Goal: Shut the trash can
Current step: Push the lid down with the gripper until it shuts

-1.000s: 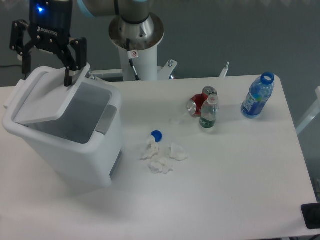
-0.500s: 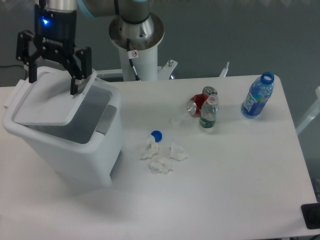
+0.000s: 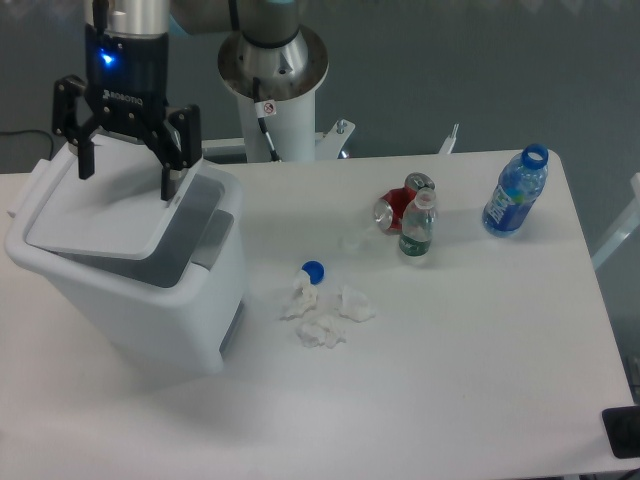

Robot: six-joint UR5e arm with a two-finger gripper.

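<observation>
A white table (image 3: 480,380) runs out from a grey wall, with the arm's white pedestal (image 3: 272,95) standing at its far edge. The trash can (image 3: 130,290) sits at the table's left end, close to the left and far edges, tilted a little so its front corner points toward the middle. Its lid (image 3: 100,210) lies low over the opening, sloping, with a dark gap showing along the right side next to the grey push tab (image 3: 212,240). The gripper (image 3: 128,180) hangs right above the lid, fingers spread wide, the right fingertip down at the lid's right edge. Right of the bin lie crumpled tissues (image 3: 322,315) and a blue cap (image 3: 313,270); farther over, a red can (image 3: 400,205), a small green bottle (image 3: 417,228) and a blue bottle (image 3: 515,192) by the far right corner. The near half of the table is mostly bare.
</observation>
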